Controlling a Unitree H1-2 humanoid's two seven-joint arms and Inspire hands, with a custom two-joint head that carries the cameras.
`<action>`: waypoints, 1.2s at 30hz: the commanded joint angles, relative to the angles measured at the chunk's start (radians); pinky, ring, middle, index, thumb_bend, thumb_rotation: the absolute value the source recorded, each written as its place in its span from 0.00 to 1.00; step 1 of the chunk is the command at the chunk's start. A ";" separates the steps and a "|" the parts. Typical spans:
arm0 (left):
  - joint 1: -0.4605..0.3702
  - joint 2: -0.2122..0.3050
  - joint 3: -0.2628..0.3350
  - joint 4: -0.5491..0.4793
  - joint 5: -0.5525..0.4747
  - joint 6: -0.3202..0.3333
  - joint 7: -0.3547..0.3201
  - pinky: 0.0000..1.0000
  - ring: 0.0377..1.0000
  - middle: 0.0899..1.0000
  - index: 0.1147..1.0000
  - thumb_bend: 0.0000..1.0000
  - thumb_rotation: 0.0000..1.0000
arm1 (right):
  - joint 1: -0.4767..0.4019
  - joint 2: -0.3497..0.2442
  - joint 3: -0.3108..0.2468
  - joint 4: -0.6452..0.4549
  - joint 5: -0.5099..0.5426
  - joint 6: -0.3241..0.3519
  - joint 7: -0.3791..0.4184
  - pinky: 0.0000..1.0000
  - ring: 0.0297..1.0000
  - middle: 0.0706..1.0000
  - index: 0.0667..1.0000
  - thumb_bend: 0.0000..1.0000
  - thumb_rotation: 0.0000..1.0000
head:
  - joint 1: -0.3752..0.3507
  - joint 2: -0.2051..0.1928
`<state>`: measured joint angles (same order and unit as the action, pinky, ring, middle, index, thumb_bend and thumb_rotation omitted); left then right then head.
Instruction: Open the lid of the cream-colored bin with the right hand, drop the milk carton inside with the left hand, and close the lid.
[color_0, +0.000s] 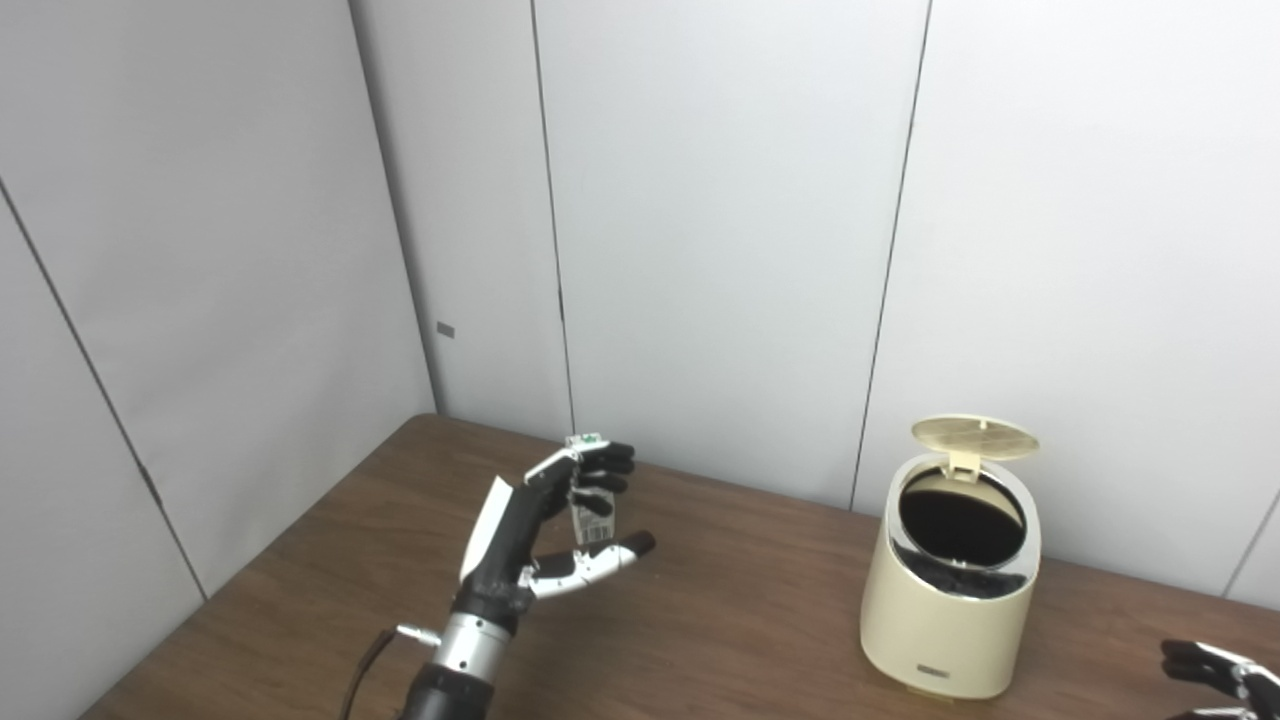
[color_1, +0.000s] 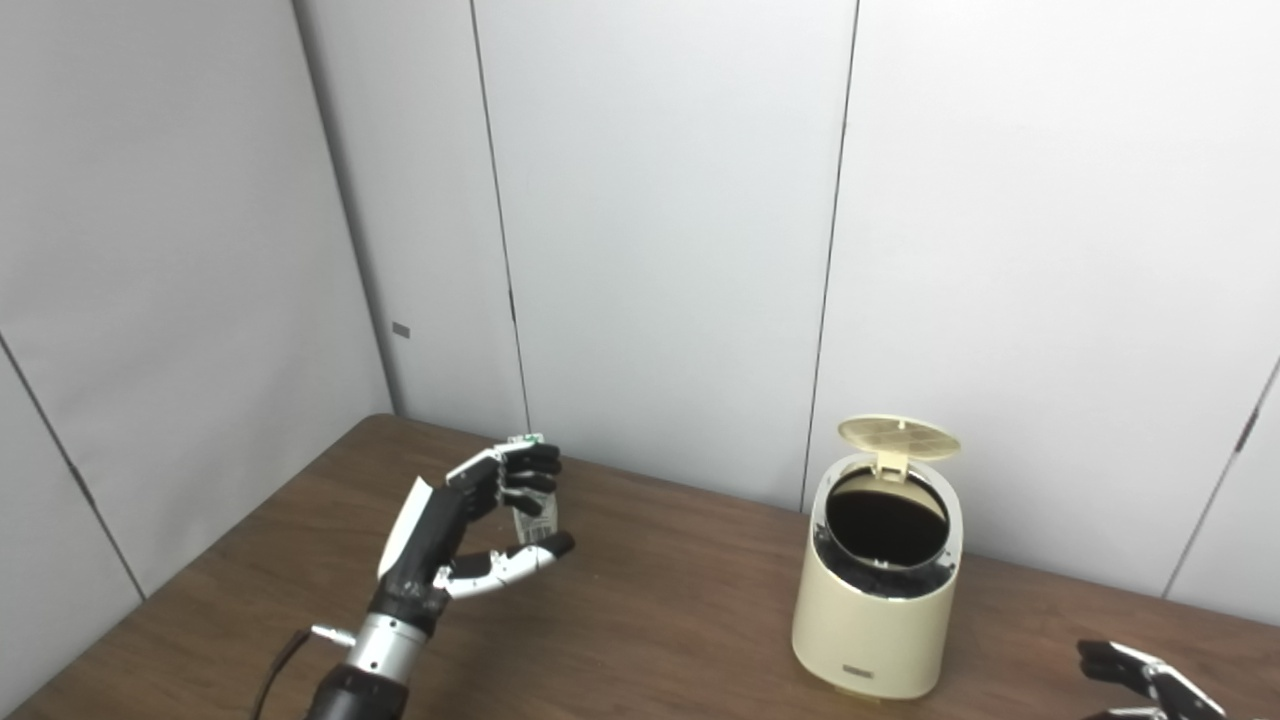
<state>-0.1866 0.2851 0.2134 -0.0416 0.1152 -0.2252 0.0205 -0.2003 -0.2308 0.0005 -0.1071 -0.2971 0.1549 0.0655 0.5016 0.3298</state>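
The cream-colored bin (color_0: 950, 590) stands on the brown worktop (color_0: 720, 620) at about four o'clock in the scene, its lid (color_0: 975, 437) tipped up and back, the dark opening exposed. At about eight o'clock, well apart from the bin, the left hand (color_0: 545, 530) is at the milk carton (color_0: 590, 500), which stands upright on the worktop, fingers (color_0: 605, 470) and thumb apart, not gripping it. The right hand (color_1: 1145, 680) sits at the five o'clock corner, only partly in view; I cannot tell its fingers' state.
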 joint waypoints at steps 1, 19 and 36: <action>-0.046 0.027 0.010 -0.023 0.008 0.007 0.011 0.58 0.65 0.68 0.68 0.72 0.12 | -0.044 -0.022 -0.001 -0.031 -0.004 -0.009 0.000 0.25 0.54 0.72 0.71 0.96 0.43 | 0.001 0.001; -0.200 0.153 0.047 0.155 0.029 -0.028 0.050 0.77 0.81 0.78 0.76 0.87 0.19 | -0.047 -0.034 -0.001 -0.035 0.000 0.001 0.015 0.21 0.51 0.71 0.69 0.97 0.43 | 0.003 0.013; -0.264 0.154 0.020 0.485 0.010 -0.140 0.076 0.83 0.90 0.87 0.81 0.90 0.19 | -0.036 -0.054 0.000 -0.033 0.006 -0.020 0.019 0.20 0.49 0.68 0.68 0.95 0.43 | -0.009 0.028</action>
<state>-0.4014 0.4256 0.2326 0.4473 0.1405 -0.3258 0.0712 -0.2087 -0.2623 0.0038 -0.1067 -0.2952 0.1671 0.0861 0.4909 0.3590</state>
